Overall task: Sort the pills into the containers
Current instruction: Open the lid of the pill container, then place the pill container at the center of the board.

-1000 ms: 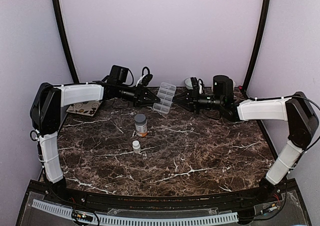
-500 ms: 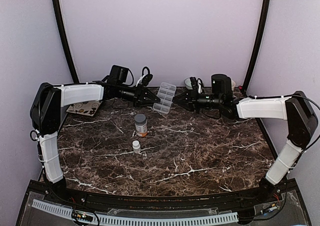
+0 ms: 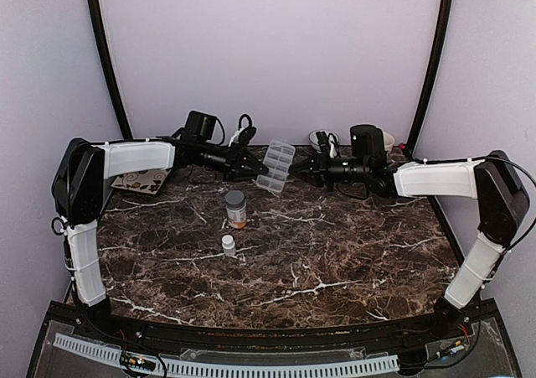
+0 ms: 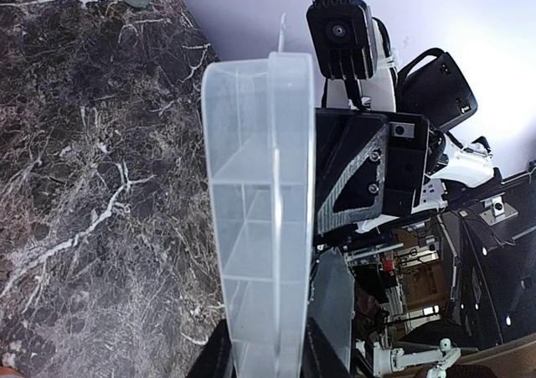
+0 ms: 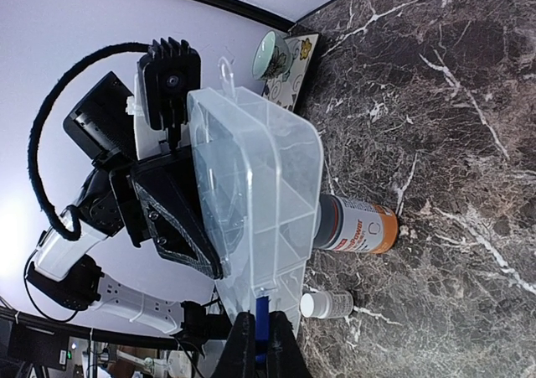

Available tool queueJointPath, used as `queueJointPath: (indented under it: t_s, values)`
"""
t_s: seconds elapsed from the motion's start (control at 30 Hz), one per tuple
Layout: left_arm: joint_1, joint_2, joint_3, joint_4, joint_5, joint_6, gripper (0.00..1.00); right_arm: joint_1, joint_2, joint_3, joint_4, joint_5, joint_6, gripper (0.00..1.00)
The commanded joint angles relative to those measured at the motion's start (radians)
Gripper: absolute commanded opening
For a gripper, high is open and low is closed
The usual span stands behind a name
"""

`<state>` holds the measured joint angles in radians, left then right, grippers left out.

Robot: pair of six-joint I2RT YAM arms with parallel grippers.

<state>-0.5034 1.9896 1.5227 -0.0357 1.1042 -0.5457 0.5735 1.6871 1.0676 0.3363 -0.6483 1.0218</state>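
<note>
Left gripper [image 3: 254,168] clamps one end of the clear organiser box [image 3: 277,165]; my right gripper [image 3: 296,173] pinches the opposite end (its lid edge, I think), beyond the amber bottle [image 3: 236,208].

Amber bottle [image 3: 236,209] upright on marble table [image 3: 352,248], tiny white bottle [image 3: 228,244] near it, patterned mat [image 3: 141,182] far left

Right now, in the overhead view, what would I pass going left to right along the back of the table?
patterned mat → left gripper → clear organiser box → right gripper
</note>
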Motion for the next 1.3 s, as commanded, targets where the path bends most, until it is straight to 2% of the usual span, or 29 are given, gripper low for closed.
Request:
queueJointPath:
  t_s: [0.0, 0.23, 0.47, 0.7, 1.07, 1.27]
  values:
    - [-0.003, -0.001, -0.010, -0.006, -0.003, 0.025, 0.26, -0.011, 0.000, -0.022, -0.004, 0.029, -0.017, 0.00]
    - [-0.003, 0.026, -0.001, -0.044, -0.036, 0.062, 0.38, -0.022, -0.006, -0.047, -0.033, 0.048, -0.030, 0.00]
    - [-0.004, 0.076, 0.032, -0.104, -0.092, 0.111, 0.40, -0.028, 0.011, -0.049, -0.074, 0.057, -0.054, 0.00]
    - [0.001, 0.089, 0.057, -0.168, -0.165, 0.162, 0.40, -0.038, 0.028, -0.011, -0.225, 0.099, -0.146, 0.00]
    - [0.001, 0.089, 0.113, -0.216, -0.196, 0.201, 0.43, -0.039, 0.133, 0.160, -0.500, 0.195, -0.257, 0.00]
    - [-0.005, 0.088, 0.149, -0.280, -0.223, 0.243, 0.44, -0.039, 0.188, 0.210, -0.538, 0.216, -0.237, 0.00]
